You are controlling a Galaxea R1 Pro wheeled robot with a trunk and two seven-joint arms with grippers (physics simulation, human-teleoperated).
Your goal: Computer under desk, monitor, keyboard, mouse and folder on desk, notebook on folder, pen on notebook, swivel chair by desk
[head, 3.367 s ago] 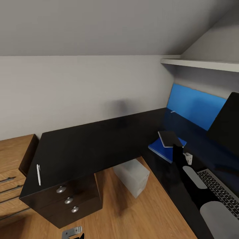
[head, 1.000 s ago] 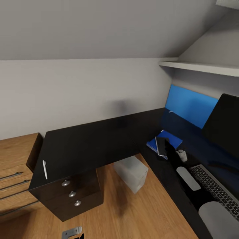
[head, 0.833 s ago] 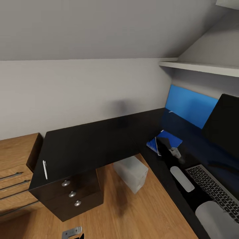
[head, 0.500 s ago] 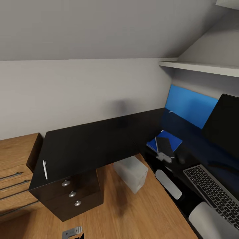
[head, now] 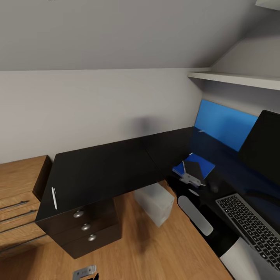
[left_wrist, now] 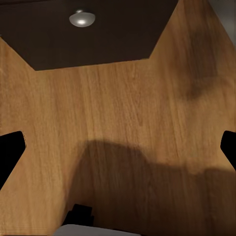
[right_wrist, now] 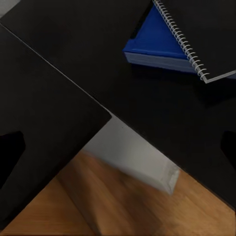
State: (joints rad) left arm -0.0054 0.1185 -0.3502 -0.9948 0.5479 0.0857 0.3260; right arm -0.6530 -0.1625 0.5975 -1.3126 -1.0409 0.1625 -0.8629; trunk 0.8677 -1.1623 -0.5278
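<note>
On desk [head: 105, 171], notebook [head: 193, 170] atop folder [head: 202, 161]; right pincer [head: 190, 181] (fingers apart) beside.

Sloped grey ceiling [head: 116, 31], wood floor [head: 163, 249], white shelf [head: 237, 79].

One pen [head: 54, 198], notebook [head: 193, 171], folder [head: 202, 162], keyboard [head: 251, 226], computer [head: 154, 203]; three drawer knobs [head: 86, 226].

Dark notebook [head: 193, 170] lies flat atop blue folder [head: 206, 163] on the black desk [head: 105, 171]; white pen [head: 54, 198] well apart.
</note>
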